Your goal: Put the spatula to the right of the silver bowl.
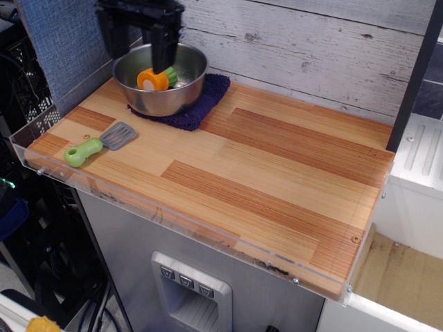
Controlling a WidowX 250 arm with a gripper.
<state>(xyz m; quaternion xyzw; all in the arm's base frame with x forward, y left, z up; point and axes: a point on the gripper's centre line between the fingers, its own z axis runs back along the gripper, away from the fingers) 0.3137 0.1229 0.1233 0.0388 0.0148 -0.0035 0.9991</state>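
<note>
The spatula (97,144) lies flat near the table's front left corner, lime-green handle toward the edge, grey slotted blade pointing right and back. The silver bowl (181,92) stands at the back left on a dark purple-blue cloth (209,99) and holds an orange-and-green toy vegetable (154,77). My black gripper (138,47) hangs above the bowl's back left rim. Its two fingers are spread apart and hold nothing. It is well behind and above the spatula.
The wooden tabletop (277,166) has a clear plastic lip along the front and left edges. A blue fabric panel (69,41) stands at the left, a white plank wall (311,48) at the back, and a black post (415,76) at the right.
</note>
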